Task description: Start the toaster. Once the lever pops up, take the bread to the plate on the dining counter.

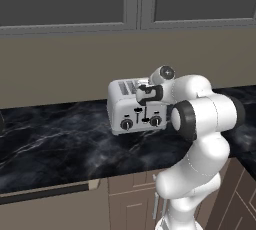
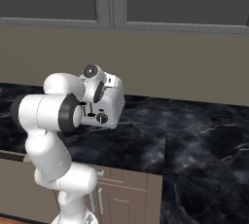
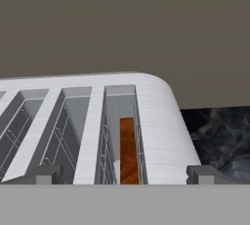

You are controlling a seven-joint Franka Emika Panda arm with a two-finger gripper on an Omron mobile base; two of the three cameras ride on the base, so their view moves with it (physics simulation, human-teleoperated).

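Boxy silver-white four-slot toaster (image 1: 131, 108): stands on the black white-veined marble worktop (image 1: 55, 139), toward its far edge near the tan wall (image 1: 55, 69); two round black knobs and two black slide levers on its front face.

Thin tan-brown bread slice (image 3: 128, 150): upright inside the rightmost slot in the hand view, sunk below the toaster's top.

Dark two-finger gripper (image 3: 127, 174): on the white arm, held over the toaster's front top edge; jaws spread wide, one finger tip at each side of the slot with the bread, holding nothing.

Grey upper cabinets (image 1: 125, 1): above the wall. Tan-brown lower cabinet doors (image 2: 116, 194): beneath the worktop.
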